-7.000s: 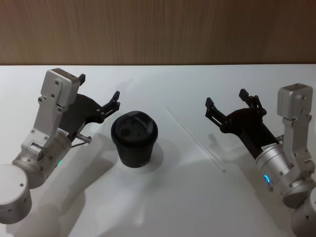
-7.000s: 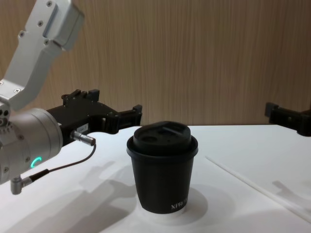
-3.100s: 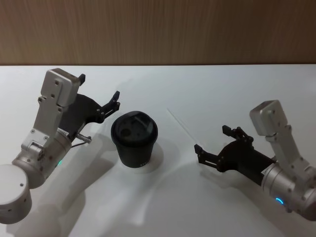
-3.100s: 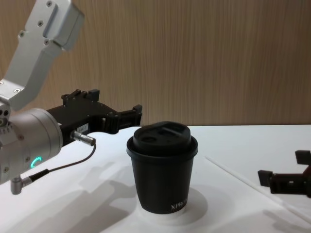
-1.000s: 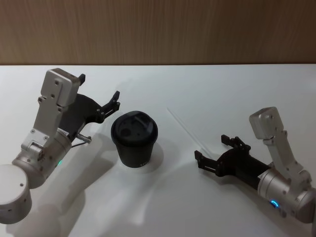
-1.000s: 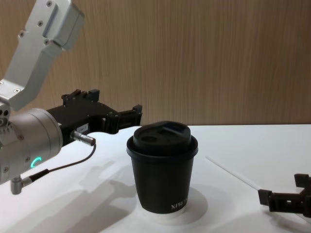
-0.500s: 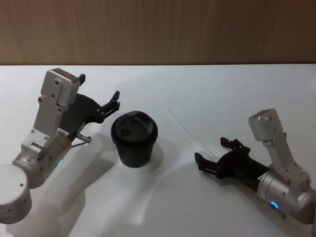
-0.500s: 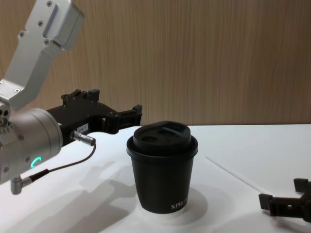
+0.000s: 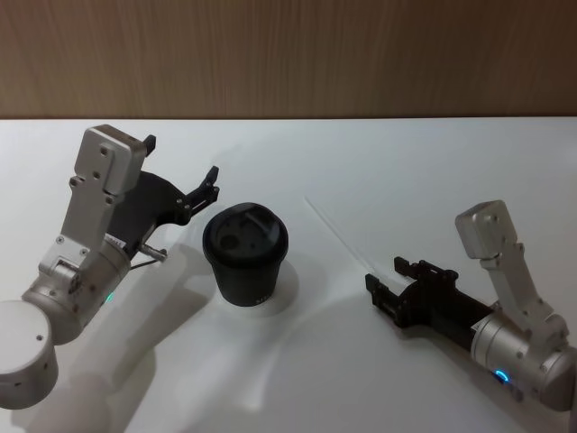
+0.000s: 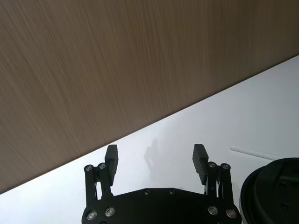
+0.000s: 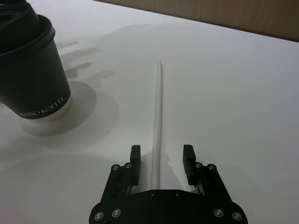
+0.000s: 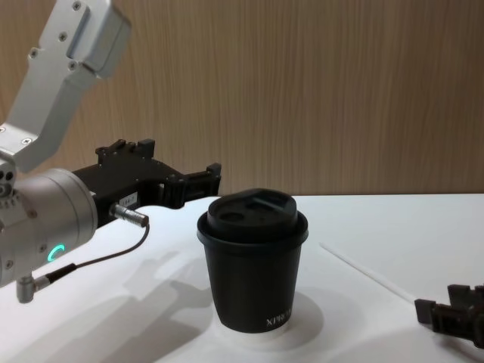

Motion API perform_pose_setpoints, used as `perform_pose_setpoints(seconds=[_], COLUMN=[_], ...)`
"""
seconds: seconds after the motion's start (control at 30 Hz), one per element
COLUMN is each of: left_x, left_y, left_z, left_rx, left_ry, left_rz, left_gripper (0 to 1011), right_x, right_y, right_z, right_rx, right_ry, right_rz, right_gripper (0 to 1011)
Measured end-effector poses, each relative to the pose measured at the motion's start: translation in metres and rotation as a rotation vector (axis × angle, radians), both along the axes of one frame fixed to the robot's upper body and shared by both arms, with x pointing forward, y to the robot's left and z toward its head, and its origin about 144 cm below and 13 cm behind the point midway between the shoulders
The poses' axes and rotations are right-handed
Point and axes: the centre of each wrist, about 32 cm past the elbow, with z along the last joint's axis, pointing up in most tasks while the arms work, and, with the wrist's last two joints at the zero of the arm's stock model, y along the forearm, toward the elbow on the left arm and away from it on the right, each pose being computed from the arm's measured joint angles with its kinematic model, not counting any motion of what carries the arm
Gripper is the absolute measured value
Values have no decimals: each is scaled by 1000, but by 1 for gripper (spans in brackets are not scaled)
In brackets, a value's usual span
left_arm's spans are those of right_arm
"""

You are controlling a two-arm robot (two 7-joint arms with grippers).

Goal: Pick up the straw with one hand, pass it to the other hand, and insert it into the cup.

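At the near right of the white table [image 9: 361, 162], the right gripper [image 9: 386, 275] sits low over the surface, reaching forward and toward the left. Its jaws are parted. In the right wrist view the gripper [image 11: 161, 151] has one black finger on each side of the near end of the straw [image 11: 159, 107], with a gap between the straw and either finger, so nothing is clamped.

The thin white straw [image 9: 338, 234] lies flat on the table and runs away from that gripper, slanting back and to the left. Its far tip ends right of the cup and apart from it.

Left of the straw, the black paper coffee cup [image 9: 245, 255] stands upright with its black sip lid on. It has small white lettering near the base [image 12: 278, 321].

Beyond and left of the cup, the left gripper [image 9: 182, 161] hangs above the table. Its fingers are spread wide and hold nothing, and one fingertip is near the cup's lid without touching it. A green light [image 12: 54, 252] glows on its silver wrist.

A wooden wall [image 9: 288, 54] rises behind the table.
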Motion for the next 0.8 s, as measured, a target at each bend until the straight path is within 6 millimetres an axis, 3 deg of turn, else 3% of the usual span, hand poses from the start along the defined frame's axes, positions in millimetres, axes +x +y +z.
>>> perform_pose_setpoints(seconds=[0.17, 0.3, 0.53, 0.8], left_x=[0, 0, 0, 0], left_y=[0, 0, 0, 0], left_z=[0, 0, 0, 0], left_rx=[0, 0, 0, 0], left_ry=[0, 0, 0, 0], left_rz=[0, 0, 0, 0], left_gripper=[1003, 1003, 1003, 1003], right_x=[0, 0, 0, 0], right_y=[0, 0, 1, 1], right_z=[-1, -1, -3, -3], right_rx=[4, 8, 11, 14], right_ry=[3, 8, 22, 31], right_rz=[-9, -18, -34, -41], right_gripper=[423, 341, 94, 11])
